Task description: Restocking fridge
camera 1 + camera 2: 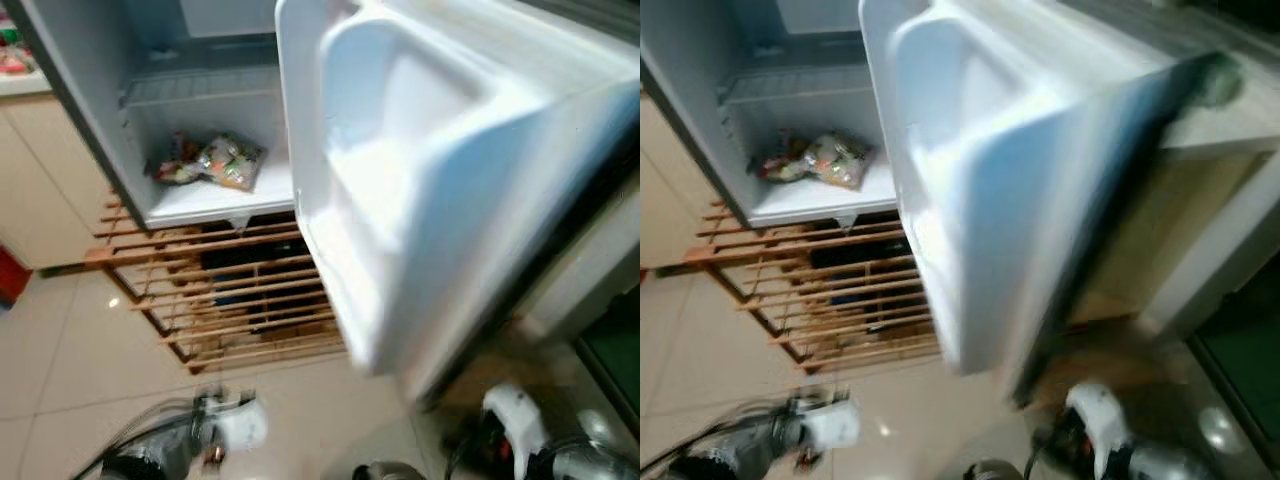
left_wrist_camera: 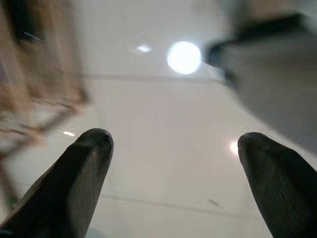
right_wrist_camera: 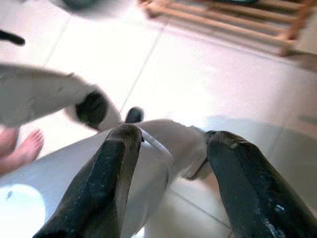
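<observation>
We looked down at a small white-lined fridge [image 1: 90,60] standing on a slatted wooden rack [image 1: 230,290], its door [image 1: 430,190] swung wide toward us and blurred, taking up the middle and the two o'clock part of the head view. The door's inner shelves looked bare as far as the blur let us judge. Inside the cabinet, at about ten o'clock, a wire shelf [image 1: 195,90] crossed the compartment, and below it a clear bag of colourful food [image 1: 212,160] lay on the fridge floor, against the back corner.

Our left arm [image 1: 190,440] hung low at seven o'clock, over the pale tiled floor [image 1: 60,370]. In its wrist view the left gripper [image 2: 173,144] had its two black fingers [image 2: 84,163] spread well apart with nothing between them, and we saw glossy tile with a bright light reflection beyond.

Our right arm [image 1: 520,430] hung at five o'clock. The right gripper [image 3: 171,163] was likewise released, its fingers parted and empty; behind them we saw a pale grey part of our own body, the tile, and a person's bare foot [image 3: 22,148] at the edge.
</observation>
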`<state>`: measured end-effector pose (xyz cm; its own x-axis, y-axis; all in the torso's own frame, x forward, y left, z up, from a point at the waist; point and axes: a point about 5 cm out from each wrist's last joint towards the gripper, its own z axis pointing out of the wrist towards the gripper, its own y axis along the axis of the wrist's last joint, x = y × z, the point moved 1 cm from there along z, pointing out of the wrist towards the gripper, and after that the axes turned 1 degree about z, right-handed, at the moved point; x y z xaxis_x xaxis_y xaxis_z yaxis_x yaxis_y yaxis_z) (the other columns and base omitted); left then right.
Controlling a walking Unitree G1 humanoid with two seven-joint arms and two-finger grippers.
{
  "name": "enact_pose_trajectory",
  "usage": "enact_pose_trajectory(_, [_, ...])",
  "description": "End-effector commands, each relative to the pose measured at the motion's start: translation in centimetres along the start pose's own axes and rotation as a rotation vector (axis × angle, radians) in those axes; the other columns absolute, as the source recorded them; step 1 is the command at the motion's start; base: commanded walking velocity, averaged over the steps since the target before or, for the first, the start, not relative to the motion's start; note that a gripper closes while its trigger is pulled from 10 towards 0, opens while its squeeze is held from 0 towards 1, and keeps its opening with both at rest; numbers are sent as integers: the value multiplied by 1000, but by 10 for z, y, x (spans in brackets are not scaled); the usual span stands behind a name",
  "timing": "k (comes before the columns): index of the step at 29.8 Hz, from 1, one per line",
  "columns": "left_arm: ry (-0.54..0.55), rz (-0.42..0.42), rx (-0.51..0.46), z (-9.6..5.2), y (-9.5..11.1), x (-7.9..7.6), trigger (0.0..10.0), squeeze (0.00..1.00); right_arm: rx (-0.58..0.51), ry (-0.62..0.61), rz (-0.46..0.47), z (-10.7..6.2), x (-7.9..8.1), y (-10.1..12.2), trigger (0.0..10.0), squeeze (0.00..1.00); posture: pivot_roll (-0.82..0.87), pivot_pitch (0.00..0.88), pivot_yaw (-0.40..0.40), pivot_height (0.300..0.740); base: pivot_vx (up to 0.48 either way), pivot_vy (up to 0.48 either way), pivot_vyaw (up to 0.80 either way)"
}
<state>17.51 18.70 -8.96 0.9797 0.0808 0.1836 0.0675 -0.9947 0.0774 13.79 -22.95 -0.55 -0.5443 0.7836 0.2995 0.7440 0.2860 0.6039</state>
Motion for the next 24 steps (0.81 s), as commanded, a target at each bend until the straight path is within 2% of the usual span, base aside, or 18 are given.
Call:
enact_pose_trajectory(1, [-25,32,0,1,1,-3,10000,0,-17,7,-22,-5,-2,7,10000,0,-172,0,36,740,0,0,0])
enact_pose_trajectory(2, [-66,62,15,4,0,-14,10000,0,30,1,-22,-6,-4,-6,10000,0,-173,0,36,740,0,0,0])
enact_pose_trajectory(3, [-66,62,15,4,0,-14,10000,0,30,1,-22,-6,-4,-6,10000,0,-173,0,36,740,0,0,0])
enact_pose_trajectory(5, [-98,49,-10,7,7,-24,10000,0,107,-162,-31,-6,-34,-26,10000,0,-167,0,32,740,0,0,0])
enact_pose_trajectory(6, [-98,49,-10,7,7,-24,10000,0,107,-162,-31,-6,-34,-26,10000,0,-167,0,32,740,0,0,0])
enact_pose_trajectory(7, [-95,34,-29,8,13,-24,10000,0,119,-276,-43,-5,-51,-27,10000,0,-166,0,30,740,0,0,0])
enact_pose_trajectory(9, [-49,10,-69,9,25,-18,10000,0,19,-507,-26,-3,-77,0,10000,0,-159,0,29,740,0,0,0])
enact_pose_trajectory(10, [-49,10,-69,9,25,-18,10000,0,19,-507,-26,-3,-77,0,10000,0,-159,0,29,740,0,0,0])
enact_pose_trajectory(11, [15,-30,-106,9,33,-7,10000,0,-86,-587,6,-5,-84,28,10000,0,-159,0,30,740,0,0,0])
enact_pose_trajectory(13, [15,-30,-106,9,33,-7,10000,0,-86,-587,6,-5,-84,28,10000,0,-159,0,30,740,0,0,0])
enact_pose_trajectory(14, [181,-210,-216,1,53,27,10000,0,-275,-643,-39,6,-78,74,10000,0,-149,0,33,740,0,0,0])
enact_pose_trajectory(16, [330,-292,-301,-11,67,59,10000,0,-436,-661,-60,13,-66,114,10000,0,-129,0,35,740,0,0,0])
enact_pose_trajectory(17, [330,-292,-301,-11,67,59,10000,0,-436,-661,-60,13,-66,114,10000,0,-129,0,35,740,0,0,0])
enact_pose_trajectory(19, [447,-454,-398,-30,58,93,10000,0,-548,-644,-93,19,-52,142,10000,0,-113,0,23,740,0,0,0])
enact_pose_trajectory(20, [590,-644,-607,-63,56,132,10000,0,-652,-638,-107,27,-41,164,10000,0,-82,0,-13,740,0,0,0])
enact_pose_trajectory(21, [590,-644,-607,-63,56,132,10000,0,-652,-638,-107,27,-41,164,10000,0,-82,0,-13,740,0,0,0])
enact_pose_trajectory(22, [635,-693,-682,-75,57,143,10000,0,-683,-640,-107,29,-39,171,10000,0,-82,0,-13,740,0,0,0])
enact_pose_trajectory(24, [771,-815,-885,-110,70,166,10000,0,-751,-659,-93,32,-35,186,10000,0,-56,0,-48,740,0,0,0])
